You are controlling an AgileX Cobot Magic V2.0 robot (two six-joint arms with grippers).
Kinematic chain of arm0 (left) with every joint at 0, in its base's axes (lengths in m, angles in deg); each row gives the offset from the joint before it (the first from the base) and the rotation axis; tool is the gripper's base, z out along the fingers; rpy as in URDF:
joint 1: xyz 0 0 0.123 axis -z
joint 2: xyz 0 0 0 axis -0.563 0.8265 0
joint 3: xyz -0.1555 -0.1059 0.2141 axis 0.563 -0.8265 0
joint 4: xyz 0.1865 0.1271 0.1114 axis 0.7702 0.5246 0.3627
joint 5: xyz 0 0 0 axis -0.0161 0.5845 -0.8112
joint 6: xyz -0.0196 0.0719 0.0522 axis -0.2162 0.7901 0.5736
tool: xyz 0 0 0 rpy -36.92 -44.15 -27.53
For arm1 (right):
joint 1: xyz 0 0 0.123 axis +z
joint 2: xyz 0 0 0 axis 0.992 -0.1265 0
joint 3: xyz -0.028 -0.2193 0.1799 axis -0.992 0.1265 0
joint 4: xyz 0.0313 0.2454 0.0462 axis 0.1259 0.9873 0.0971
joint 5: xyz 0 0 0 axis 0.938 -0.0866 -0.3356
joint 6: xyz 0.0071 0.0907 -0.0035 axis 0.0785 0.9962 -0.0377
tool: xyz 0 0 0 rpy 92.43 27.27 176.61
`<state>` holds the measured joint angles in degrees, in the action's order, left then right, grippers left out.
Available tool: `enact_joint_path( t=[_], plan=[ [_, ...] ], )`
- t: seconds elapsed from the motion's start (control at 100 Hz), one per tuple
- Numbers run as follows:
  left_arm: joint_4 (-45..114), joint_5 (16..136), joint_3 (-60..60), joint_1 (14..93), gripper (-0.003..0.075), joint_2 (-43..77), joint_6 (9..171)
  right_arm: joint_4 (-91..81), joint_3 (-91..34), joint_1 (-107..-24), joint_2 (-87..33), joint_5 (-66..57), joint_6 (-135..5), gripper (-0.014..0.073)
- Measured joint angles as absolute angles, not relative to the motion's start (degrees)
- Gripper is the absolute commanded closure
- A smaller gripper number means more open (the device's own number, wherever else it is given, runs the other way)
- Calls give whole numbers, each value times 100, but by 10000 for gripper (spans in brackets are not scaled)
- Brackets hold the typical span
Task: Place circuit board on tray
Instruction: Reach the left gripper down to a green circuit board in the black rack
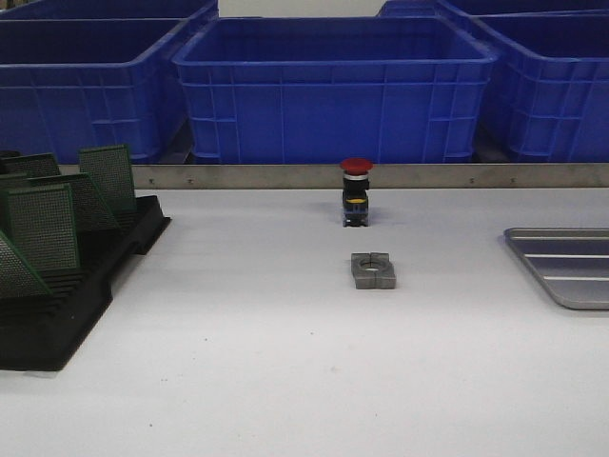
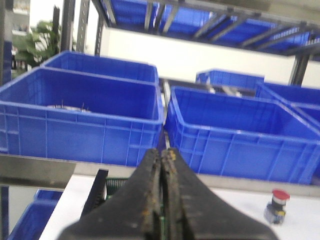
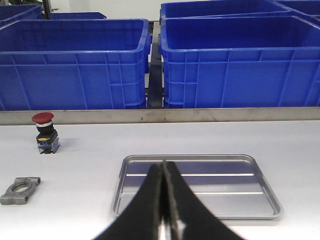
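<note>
Several green perforated circuit boards (image 1: pixel 43 224) stand upright in a black slotted rack (image 1: pixel 57 324) at the table's left. The silver ribbed tray (image 1: pixel 571 267) lies flat at the right edge, empty. Neither gripper shows in the front view. In the left wrist view my left gripper (image 2: pixel 162 151) is shut with nothing in it, held above the rack (image 2: pixel 95 192), where a strip of green board (image 2: pixel 117 185) shows. In the right wrist view my right gripper (image 3: pixel 163 163) is shut and empty, over the near side of the tray (image 3: pixel 215 182).
A red-capped push button (image 1: pixel 356 190) stands mid-table by the back, and a grey metal clamp (image 1: pixel 373 270) lies in front of it. Deep blue bins (image 1: pixel 333 86) stand behind a metal rail (image 1: pixel 428 175) along the table's far edge.
</note>
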<state>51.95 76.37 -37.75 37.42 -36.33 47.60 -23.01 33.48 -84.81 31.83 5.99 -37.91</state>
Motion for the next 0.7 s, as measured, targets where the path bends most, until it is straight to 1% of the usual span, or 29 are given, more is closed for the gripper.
enact_joint_path(
  t=[0.27, 0.34, 0.39, 0.44, 0.49, 0.51, 0.56, 0.61, 0.66, 0.7],
  plan=[
    [5481, 9267, -2270, 3742, 739, -1910, 4781, -2301, 3348, -8481, 3183, 599, -3791, 706],
    [5495, 9608, -1960, 3742, 720, -1410, 4795, -2301, 3348, -8481, 3183, 599, -3791, 706],
    [5495, 9779, -1781, 3742, 676, -1078, 4865, -2301, 3348, -8481, 3183, 599, -3791, 706],
    [5463, 9889, -1628, 3742, 608, -725, 5064, -2301, 3348, -8481, 3183, 599, -3791, 706],
    [5349, 9944, -1484, 3742, 509, -429, 5333, -2301, 3348, -8481, 3183, 599, -3791, 706],
    [5278, 9979, -1418, 3742, 482, -303, 5475, -2301, 3348, -8481, 3183, 599, -3791, 706],
    [5090, 10108, -1244, 3742, 374, -4, 5869, -2301, 3348, -8481, 3183, 599, -3791, 706],
    [4884, 10346, -1048, 3742, 307, 300, 6381, -2301, 3348, -8481, 3183, 599, -3791, 706],
    [4681, 10596, -824, 3742, 276, 597, 6979, -2301, 3348, -8481, 3183, 599, -3791, 706],
    [4483, 10786, -693, 3742, 279, 847, 7637, -2301, 3348, -8481, 3183, 599, -3791, 706]
  ],
)
